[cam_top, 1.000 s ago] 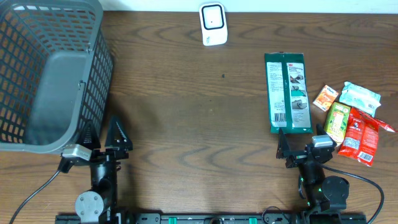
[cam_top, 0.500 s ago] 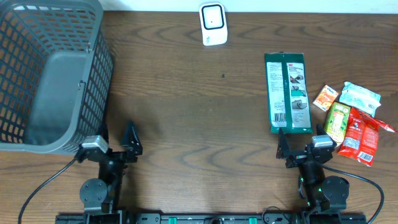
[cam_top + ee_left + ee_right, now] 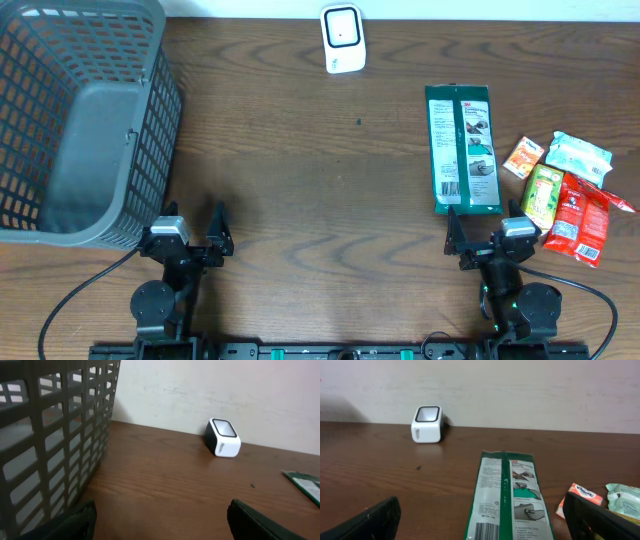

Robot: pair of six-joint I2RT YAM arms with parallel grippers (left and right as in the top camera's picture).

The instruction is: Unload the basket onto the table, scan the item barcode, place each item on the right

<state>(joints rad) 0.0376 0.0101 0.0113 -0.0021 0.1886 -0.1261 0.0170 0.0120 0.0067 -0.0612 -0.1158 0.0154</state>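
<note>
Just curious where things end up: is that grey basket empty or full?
Empty: the basket shows only its bare grey floor from overhead.

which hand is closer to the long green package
Right. The right hand sits just below the green package, at its near end, not touching it. The left hand is far off to the package's left, by the basket.

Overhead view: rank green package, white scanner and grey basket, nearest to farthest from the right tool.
1. green package: directly ahead of the right tool, its near end close to the fingers.
2. white scanner: at the table's far edge, off to the left.
3. grey basket: at the far-left side of the table.
</note>
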